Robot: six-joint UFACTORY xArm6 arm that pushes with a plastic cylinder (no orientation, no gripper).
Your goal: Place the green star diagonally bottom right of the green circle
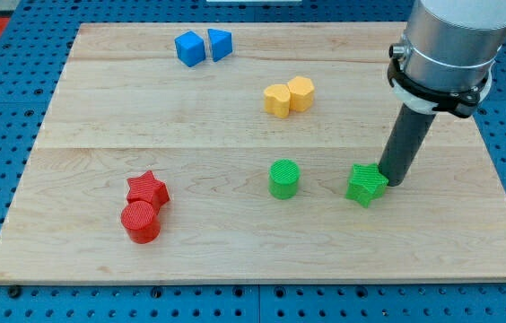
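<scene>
Dark rod's end, my tip, touches the green star block on its right; the green circle block sits left.

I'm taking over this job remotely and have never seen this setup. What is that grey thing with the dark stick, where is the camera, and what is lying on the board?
There is only one camera view, looking down at a slant on a wooden board; where the camera is mounted is not on record. The grey cylinder at the view's top right is the end of a robot arm. It has no gripper, only a dark rod. Its lower end, my tip, slides along the board and pushes blocks; nothing is ever held.

My tip now stands against the right side of the green star. The green circle sits apart from it, to the view's left at about the same height. Bottom left lie a red star and a red circle, touching. In the middle top are two yellow blocks, and further left two blue blocks.
</scene>
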